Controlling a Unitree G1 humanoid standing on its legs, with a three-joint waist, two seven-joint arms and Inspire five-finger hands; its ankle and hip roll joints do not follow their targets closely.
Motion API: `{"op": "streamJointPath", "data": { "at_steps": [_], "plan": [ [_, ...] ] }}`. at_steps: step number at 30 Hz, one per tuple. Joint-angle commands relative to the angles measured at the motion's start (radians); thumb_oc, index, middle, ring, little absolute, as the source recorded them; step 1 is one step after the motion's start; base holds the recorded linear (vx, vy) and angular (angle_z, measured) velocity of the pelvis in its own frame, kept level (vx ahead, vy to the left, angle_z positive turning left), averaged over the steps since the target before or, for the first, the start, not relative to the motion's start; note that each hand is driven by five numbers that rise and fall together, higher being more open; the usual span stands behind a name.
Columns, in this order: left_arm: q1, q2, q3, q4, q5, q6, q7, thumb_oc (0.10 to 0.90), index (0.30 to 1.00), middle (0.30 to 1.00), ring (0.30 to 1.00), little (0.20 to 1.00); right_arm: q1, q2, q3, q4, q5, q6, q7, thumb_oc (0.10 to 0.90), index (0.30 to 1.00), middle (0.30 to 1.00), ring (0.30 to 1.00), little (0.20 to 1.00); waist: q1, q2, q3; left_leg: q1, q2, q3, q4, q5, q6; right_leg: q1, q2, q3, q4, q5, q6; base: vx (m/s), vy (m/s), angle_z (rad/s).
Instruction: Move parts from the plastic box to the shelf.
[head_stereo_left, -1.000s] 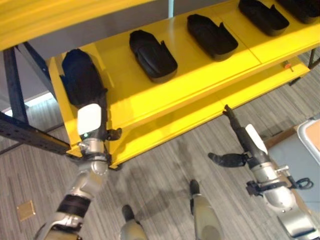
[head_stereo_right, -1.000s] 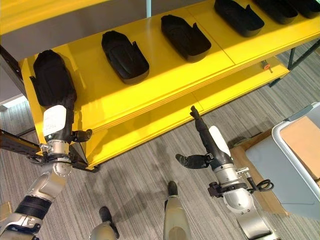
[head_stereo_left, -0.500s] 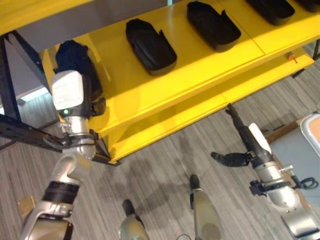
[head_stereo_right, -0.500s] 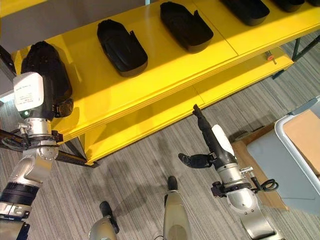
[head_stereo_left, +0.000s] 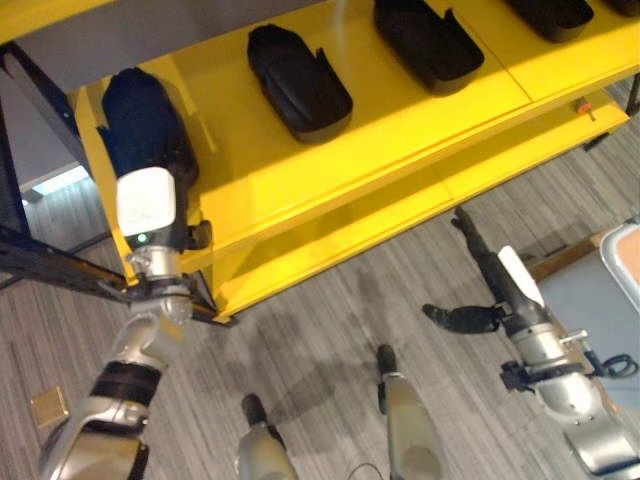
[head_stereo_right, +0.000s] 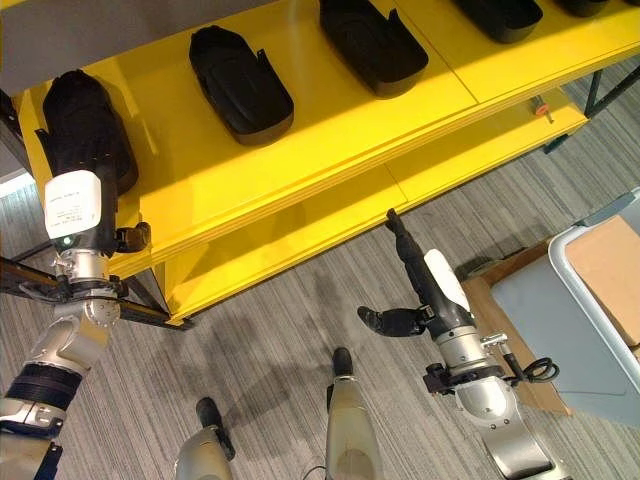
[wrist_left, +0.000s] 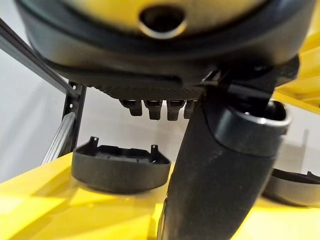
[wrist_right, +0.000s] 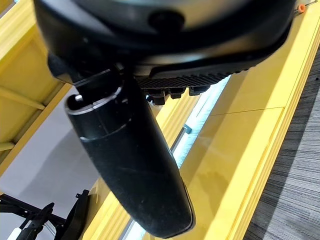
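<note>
the left hand (head_stereo_right: 77, 215), fingers straight and holding nothing, hovers by the leftmost part (head_stereo_right: 82, 130) on the shelf (head_stereo_right: 300, 150), apparently just placed; right hand (head_stereo_right: 420, 285) hangs open.

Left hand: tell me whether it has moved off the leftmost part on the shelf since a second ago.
No. The left hand is still over the near end of the leftmost part.

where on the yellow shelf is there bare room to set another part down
The widest bare patch on the yellow shelf is its front strip, before the row of black parts. Narrower gaps lie between the leftmost part and the second part, and between that and the third part. The left end is crowded by the left hand.
</note>
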Motion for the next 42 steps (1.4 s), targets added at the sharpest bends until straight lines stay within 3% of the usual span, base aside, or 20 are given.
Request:
{"op": "streamJointPath", "data": {
  "at_steps": [1, 24, 42],
  "plan": [
    [-0.077, 0.074, 0.015, -0.004, -0.001, 0.009, 0.05, 0.9, 1.0, 1.0, 1.0, 1.0, -0.017, -0.01, -0.062, -0.149, -0.007, -0.1, -0.043, 0.9, 1.0, 1.0, 1.0, 1.0, -0.008, -0.038, -0.074, -0.079, -0.002, -0.055, 0.019, 0.107, 0.029, 0.013, 0.005, 0.006, 0.036, 0.024, -0.001, 0.0, 0.0, 0.0],
    [-0.142, 0.059, -0.031, 0.115, -0.09, 0.001, 0.053, 0.9, 1.0, 1.0, 1.0, 1.0, -0.009, -0.038, -0.059, -0.166, -0.007, -0.112, -0.053, 0.9, 1.0, 1.0, 1.0, 1.0, -0.021, -0.066, -0.059, -0.119, 0.008, -0.054, 0.056, 0.099, 0.029, -0.026, 0.011, 0.021, 0.048, 0.036, -0.002, 0.0, 0.002, -0.01],
    [-0.076, -0.002, -0.012, 0.083, -0.133, -0.011, 0.028, 0.9, 1.0, 1.0, 1.0, 1.0, -0.011, -0.034, -0.062, -0.164, -0.001, -0.102, -0.049, 0.9, 1.0, 1.0, 1.0, 1.0, -0.015, -0.069, -0.054, -0.117, 0.008, -0.058, 0.062, 0.095, 0.03, -0.027, 0.014, 0.027, 0.06, 0.033, -0.005, 0.0, 0.0, 0.0]
  ]
}}
